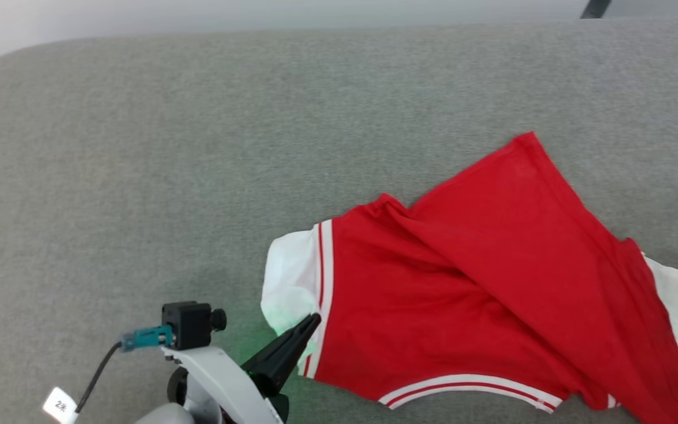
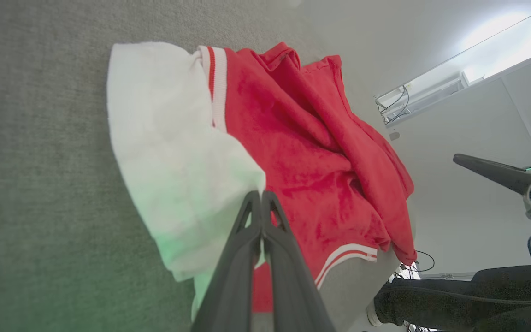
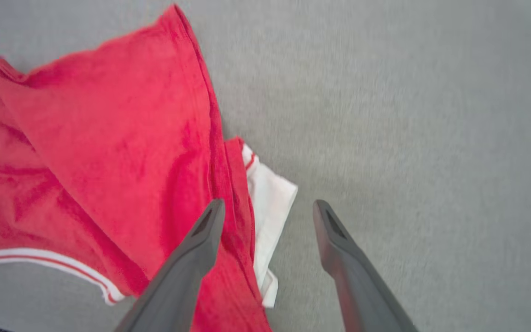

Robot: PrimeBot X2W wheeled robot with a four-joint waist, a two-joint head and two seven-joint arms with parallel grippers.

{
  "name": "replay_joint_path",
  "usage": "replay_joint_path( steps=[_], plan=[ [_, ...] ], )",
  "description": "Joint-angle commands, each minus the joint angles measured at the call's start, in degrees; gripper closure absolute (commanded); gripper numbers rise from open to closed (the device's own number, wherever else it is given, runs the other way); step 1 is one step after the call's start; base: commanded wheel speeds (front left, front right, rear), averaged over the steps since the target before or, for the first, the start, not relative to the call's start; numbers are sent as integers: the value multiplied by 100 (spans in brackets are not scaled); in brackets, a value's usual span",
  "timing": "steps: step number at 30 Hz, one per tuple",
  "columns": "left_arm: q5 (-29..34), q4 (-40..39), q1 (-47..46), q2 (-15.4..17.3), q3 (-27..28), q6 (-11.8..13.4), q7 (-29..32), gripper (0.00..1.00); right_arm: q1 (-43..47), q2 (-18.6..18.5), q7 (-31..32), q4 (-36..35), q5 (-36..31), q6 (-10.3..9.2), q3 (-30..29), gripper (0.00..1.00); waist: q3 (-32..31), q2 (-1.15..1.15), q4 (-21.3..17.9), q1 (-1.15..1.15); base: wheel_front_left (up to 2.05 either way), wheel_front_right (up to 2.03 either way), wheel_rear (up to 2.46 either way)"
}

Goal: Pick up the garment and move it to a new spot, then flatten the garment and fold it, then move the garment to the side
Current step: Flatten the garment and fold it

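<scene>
On grey cushion (image 1: 139,147), one garment (image 1: 462,282); two pincers: left pincer (image 2: 262,196) clamps it, right pincer (image 3: 268,207) gapes empty.

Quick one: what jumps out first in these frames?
The red garment with white sleeves lies crumpled, partly folded over itself, on the grey fabric surface, right of centre in the head view. The left gripper is shut with its tips at one white sleeve. The right gripper stands open over the other sleeve's edge.
</scene>
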Motion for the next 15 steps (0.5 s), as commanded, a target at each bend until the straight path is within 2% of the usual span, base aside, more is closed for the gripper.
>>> replay_joint_path(
  steps=[1,4,7,15],
  plan=[
    [43,32,-54,-43,-6,-56,-17,100,-242,-40,-55,45,-34,-4,67,0,37,0,144,0,0,0,0],
    [66,111,-105,-135,-27,-113,-16,100,-974,-221,-97,347,-158,-5,458,0,109,0,310,0,0,0,0],
    [79,163,-182,-243,-62,-157,-3,100,-1804,-211,-166,850,-250,-4,944,0,210,0,497,0,0,0,0],
    [146,305,-422,-448,-92,-270,32,100,-3442,-155,-205,2653,-345,-5,1951,0,588,0,992,0,0,0,0]
  ],
)
